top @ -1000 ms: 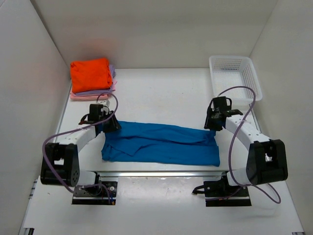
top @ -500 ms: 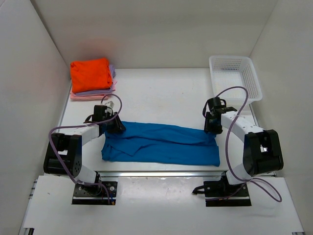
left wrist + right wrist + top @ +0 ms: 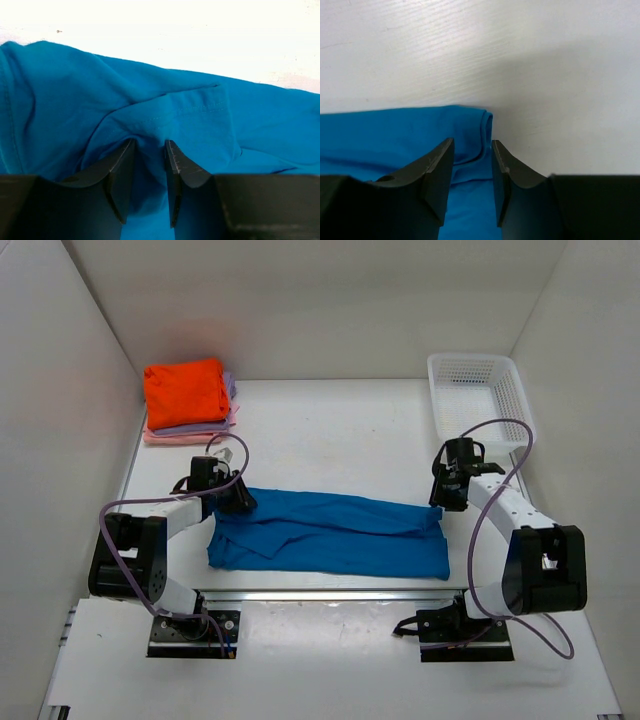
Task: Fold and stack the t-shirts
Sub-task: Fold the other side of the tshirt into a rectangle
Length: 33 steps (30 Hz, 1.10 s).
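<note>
The blue t-shirt (image 3: 330, 535) lies in a long, wrinkled band across the near part of the table. My left gripper (image 3: 240, 502) is at its far left corner, jaws part open around a bunched fold of blue cloth (image 3: 150, 115). My right gripper (image 3: 446, 502) is at the far right corner, jaws narrow around the hemmed edge (image 3: 482, 135) of the shirt (image 3: 472, 142). The folded orange tee (image 3: 185, 390) sits on top of the lavender (image 3: 231, 390) and pink (image 3: 170, 436) ones at the far left.
A white mesh basket (image 3: 480, 390) stands at the far right against the wall. White walls close in the table on the left, back and right. Purple cables loop from both arms.
My right gripper has shifted right to the shirt's far right corner. My left gripper moved slightly right a second ago and has stayed at the left corner since.
</note>
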Tool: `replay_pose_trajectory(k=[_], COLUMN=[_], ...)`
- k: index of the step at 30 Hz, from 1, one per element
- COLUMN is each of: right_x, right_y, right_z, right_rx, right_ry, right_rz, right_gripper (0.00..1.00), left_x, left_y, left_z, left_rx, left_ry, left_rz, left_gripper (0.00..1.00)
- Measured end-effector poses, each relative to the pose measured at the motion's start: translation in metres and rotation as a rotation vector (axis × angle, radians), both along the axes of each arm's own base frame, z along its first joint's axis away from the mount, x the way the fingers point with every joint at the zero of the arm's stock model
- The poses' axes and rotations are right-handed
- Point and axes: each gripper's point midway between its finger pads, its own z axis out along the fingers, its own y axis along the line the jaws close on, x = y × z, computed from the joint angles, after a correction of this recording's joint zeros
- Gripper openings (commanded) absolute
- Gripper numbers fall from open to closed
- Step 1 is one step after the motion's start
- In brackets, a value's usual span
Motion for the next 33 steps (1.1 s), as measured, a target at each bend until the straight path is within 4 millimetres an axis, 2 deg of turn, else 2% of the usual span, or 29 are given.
replay_pose_trajectory(k=[5, 8, 9, 12, 15, 25, 28, 33], right_x=[-0.008, -0.008, -0.008, -0.004, -0.001, 0.035, 0.053, 0.073], right_y=[-0.002, 0.002, 0.004, 0.011, 0.009, 0.003, 0.002, -0.009], right_z=[-0.012, -0.017, -0.018, -0.018, -0.017, 0.008, 0.014, 0.009], right_rx=[0.053, 0.081, 0.094, 0.151, 0.204, 0.337, 0.350, 0.306], right_ry=[0.030, 0.042, 0.044, 0.031, 0.015, -0.140, -0.164, -0.137], right_rz=[-0.012, -0.003, -0.001, 0.011, -0.006, 0.007, 0.028, 0.021], right_gripper=[0.29, 0.14, 0.00, 0.00, 0.00, 0.00, 0.07, 0.20], left_x=[0.000, 0.000, -0.001, -0.001, -0.001, -0.002, -0.003, -0.006], left_y=[0.000, 0.001, 0.001, 0.001, 0.001, 0.004, 0.006, 0.014], left_z=[0.000, 0.000, 0.000, 0.000, 0.000, -0.001, 0.000, 0.005], left_rx=[-0.002, -0.002, -0.003, -0.005, -0.007, -0.003, 0.001, 0.015], left_ry=[-0.001, -0.001, 0.000, 0.000, -0.001, 0.005, 0.008, 0.009], left_rz=[0.000, 0.001, 0.002, 0.001, 0.000, 0.006, 0.010, 0.033], left_gripper=[0.42, 0.43, 0.42, 0.42, 0.42, 0.42, 0.42, 0.42])
